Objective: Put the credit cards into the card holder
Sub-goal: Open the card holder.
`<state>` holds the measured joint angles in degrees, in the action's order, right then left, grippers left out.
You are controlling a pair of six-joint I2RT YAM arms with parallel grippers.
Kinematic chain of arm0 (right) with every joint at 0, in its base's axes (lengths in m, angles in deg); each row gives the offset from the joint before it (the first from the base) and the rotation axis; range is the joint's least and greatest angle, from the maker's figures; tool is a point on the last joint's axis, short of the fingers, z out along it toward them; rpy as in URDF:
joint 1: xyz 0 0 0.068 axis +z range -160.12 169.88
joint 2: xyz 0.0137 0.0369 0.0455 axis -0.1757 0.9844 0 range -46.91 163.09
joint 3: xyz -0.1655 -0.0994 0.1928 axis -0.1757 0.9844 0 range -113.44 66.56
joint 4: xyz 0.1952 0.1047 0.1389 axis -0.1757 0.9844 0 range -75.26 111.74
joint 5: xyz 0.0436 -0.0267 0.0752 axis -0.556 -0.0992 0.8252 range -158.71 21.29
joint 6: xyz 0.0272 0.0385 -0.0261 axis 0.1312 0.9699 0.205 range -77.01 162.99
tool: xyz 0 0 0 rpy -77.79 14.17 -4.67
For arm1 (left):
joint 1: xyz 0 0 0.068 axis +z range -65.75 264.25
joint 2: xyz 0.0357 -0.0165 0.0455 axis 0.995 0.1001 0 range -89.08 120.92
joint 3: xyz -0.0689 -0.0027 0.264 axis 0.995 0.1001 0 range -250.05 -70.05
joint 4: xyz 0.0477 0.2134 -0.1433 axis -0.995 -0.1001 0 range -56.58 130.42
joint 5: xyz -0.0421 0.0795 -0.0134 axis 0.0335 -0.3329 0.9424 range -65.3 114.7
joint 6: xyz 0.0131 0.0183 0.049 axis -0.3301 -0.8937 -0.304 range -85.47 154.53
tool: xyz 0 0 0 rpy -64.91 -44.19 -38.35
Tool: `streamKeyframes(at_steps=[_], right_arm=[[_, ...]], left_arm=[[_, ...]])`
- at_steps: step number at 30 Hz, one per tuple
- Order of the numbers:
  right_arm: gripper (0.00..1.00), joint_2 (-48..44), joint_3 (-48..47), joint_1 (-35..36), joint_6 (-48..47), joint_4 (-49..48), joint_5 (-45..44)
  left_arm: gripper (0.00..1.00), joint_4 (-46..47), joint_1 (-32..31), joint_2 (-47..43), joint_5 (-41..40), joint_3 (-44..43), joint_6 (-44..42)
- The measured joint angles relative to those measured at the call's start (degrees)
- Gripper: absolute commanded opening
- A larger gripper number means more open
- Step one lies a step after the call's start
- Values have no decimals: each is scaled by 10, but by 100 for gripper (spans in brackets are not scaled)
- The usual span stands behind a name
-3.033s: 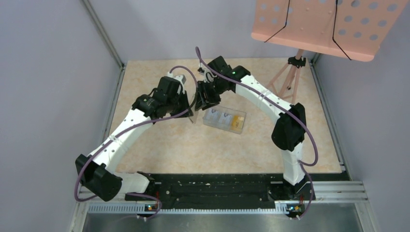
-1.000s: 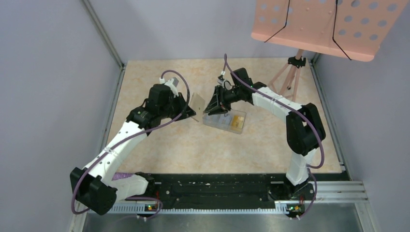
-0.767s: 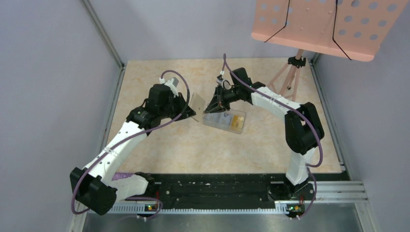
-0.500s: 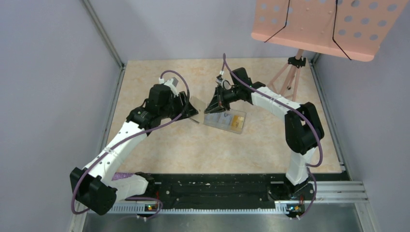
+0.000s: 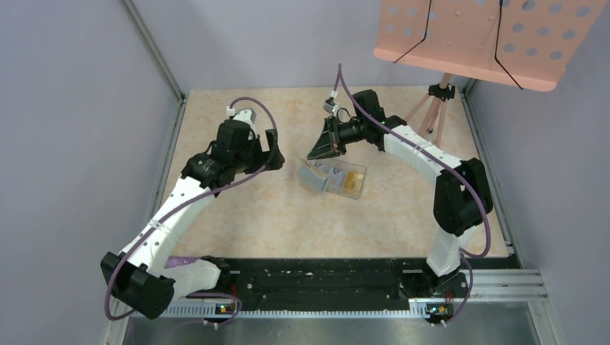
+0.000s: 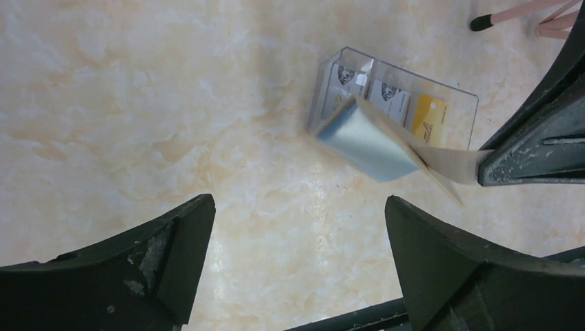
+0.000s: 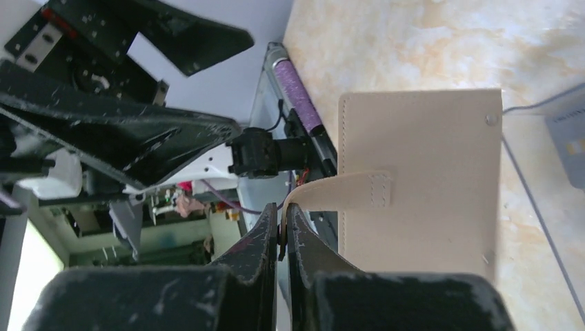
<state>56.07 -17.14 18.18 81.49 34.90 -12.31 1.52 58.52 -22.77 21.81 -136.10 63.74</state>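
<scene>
Card holder [image 7: 422, 131] strap [image 7: 345, 191] in right hand [image 7: 281, 217]

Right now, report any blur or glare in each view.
Left wrist: the card holder is smeared with blur, the table sharp. Right wrist: the right gripper looks soft up close, the card holder crisp. Top external: evenly lit, no harsh glare.

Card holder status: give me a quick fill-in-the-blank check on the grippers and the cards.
The right gripper is shut on the card holder's ____.
The left gripper stands ____ and holds nothing.
The clear box holds ____ credit cards.
Missing words: strap; open; three.
</scene>
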Motion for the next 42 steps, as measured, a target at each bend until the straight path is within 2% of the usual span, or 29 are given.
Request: streamKeyframes(at_steps=[7, 14, 18, 21, 27, 33, 38, 42], right_arm=[[0, -3, -10, 0, -6, -48, 98], [0, -5, -19, 0, 28, -115, 186], [0, -12, -11, 0, 109, -223, 219], [0, -20, 15, 0, 200, -344, 237], [0, -21, 56, 0, 390, -584, 262], [0, -15, 65, 0, 547, -785, 276], [0, -1, 68, -1, 610, -855, 275], [0, -1, 87, -7, 615, -852, 268]], left_arm=[[99, 3, 2, 19, 28, -29, -87], [99, 56, 2, 15, 128, -6, -229], [99, 95, 2, -5, 219, 47, -319], [99, 136, 2, -36, 284, 103, -373], [99, 217, 2, -41, 344, 129, -394], [99, 264, 2, 5, 386, 109, -395], [99, 266, 3, 20, 389, 93, -414], [99, 264, 5, 14, 376, 89, -434]])
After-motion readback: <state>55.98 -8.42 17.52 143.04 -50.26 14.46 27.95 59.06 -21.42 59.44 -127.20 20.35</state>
